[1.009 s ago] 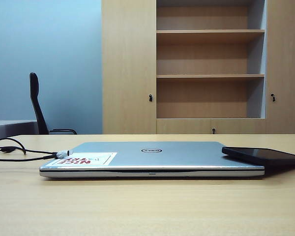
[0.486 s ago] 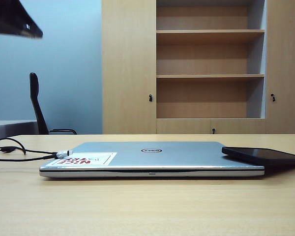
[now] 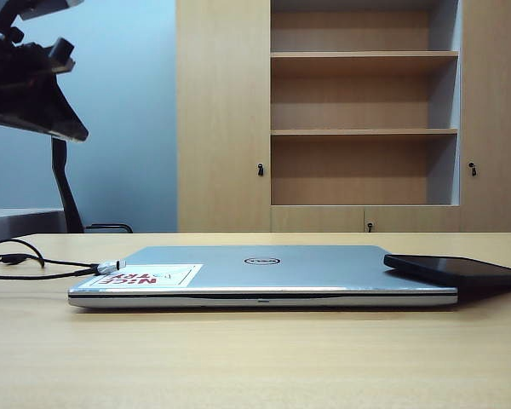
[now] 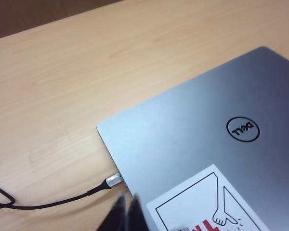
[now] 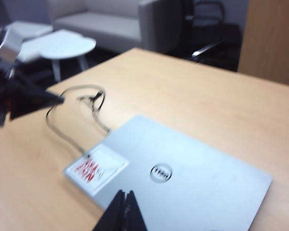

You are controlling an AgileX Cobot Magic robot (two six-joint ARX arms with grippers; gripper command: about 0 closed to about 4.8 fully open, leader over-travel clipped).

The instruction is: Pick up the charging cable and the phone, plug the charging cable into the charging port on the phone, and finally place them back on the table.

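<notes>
Hovering above the desk [image 3: 255, 358], the left claw [image 4: 125, 214] was clenched and empty, its tips over the charging cable [image 4: 62, 202] near the plug at the laptop [image 4: 207, 154] edge. The right claw [image 5: 124, 211] was also clenched and empty, raised over the laptop lid. The phone [image 3: 456, 271] lay on the laptop's right corner, overhanging it. The cable's black cord looped on the desk left of the laptop.

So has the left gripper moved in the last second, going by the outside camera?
Yes. The left gripper has come into view at the upper left and dropped, now overlapping the top of the black chair behind the table.
</notes>
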